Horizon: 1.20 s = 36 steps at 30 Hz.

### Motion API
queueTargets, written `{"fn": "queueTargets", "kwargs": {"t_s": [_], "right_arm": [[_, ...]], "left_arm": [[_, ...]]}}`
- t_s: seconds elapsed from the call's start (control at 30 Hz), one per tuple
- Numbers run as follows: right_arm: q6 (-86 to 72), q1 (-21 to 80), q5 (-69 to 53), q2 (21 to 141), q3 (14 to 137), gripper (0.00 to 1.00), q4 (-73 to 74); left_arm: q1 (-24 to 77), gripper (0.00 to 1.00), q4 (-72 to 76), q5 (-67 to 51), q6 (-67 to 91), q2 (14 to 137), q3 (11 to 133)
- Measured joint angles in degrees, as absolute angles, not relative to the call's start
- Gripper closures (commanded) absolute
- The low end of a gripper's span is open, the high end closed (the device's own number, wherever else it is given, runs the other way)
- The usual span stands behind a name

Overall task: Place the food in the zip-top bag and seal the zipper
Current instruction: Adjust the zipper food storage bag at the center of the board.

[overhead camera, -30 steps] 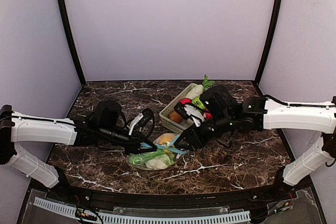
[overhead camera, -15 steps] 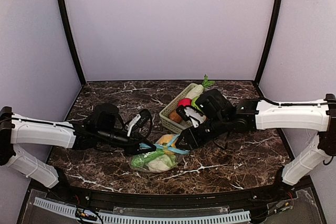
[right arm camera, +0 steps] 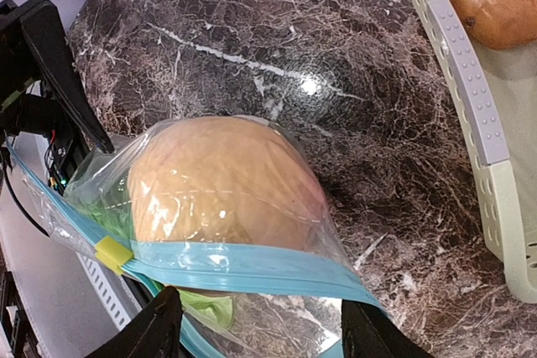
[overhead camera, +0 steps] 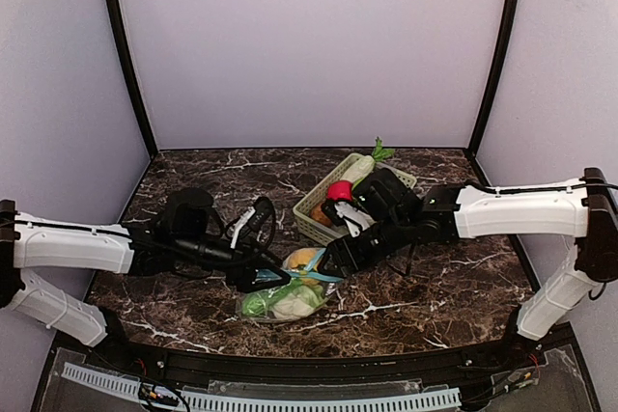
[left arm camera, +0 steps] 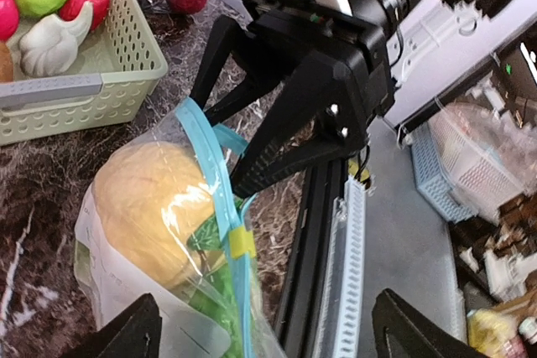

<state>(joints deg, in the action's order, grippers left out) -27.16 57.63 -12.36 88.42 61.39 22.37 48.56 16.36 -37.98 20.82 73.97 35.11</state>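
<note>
Both spread wide: left tool [left arm camera: 267, 301], right tool [right arm camera: 260, 301] straddle bag zipper [right arm camera: 243, 264].

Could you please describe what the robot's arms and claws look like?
The left arm and right arm have smooth white shells on the long links, with black joints and wrists. The left claw and right claw are black, each with two angular tapering fingers and a white part behind. A thin black cable runs over the right arm.
</note>
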Motion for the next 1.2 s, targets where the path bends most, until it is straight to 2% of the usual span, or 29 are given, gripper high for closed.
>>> {"fn": "queueTargets", "kwargs": {"t_s": [0.1, 0.27, 0.43, 0.6, 0.77, 0.9, 1.2], "right_arm": [[-26.92, 57.63, -12.88, 88.64, 61.39, 0.34, 21.74], [-26.55, 57.63, -14.22, 89.76, 61.41, 0.27, 20.12], [-26.39, 57.63, -14.94, 90.37, 61.41, 0.19, 19.20], [-26.94, 57.63, -13.67, 87.94, 61.43, 0.15, 19.75], [-31.55, 57.63, -8.25, 81.58, 61.34, 0.15, 22.41], [-39.66, 57.56, -4.47, 76.75, 58.41, 0.19, 23.79], [-54.17, 57.65, -7.70, 76.79, 49.45, 0.26, 20.49]], "left_arm": [[48.56, 0.02, 13.23, -35.38, 20.84, 69.82, 35.79], [48.64, 0.01, 5.30, -26.68, 20.12, 65.32, 41.30], [49.06, 0.01, -0.05, -21.32, 20.12, 69.76, 47.09], [52.01, 0.01, -3.90, -18.02, 19.59, 78.11, 50.72], [53.95, 0.03, -6.48, -16.16, 19.55, 81.60, 50.96], [54.28, 0.05, -6.37, -15.07, 20.14, 81.52, 50.83], [54.57, 0.05, -4.32, -13.93, 21.91, 79.35, 47.03]]}}
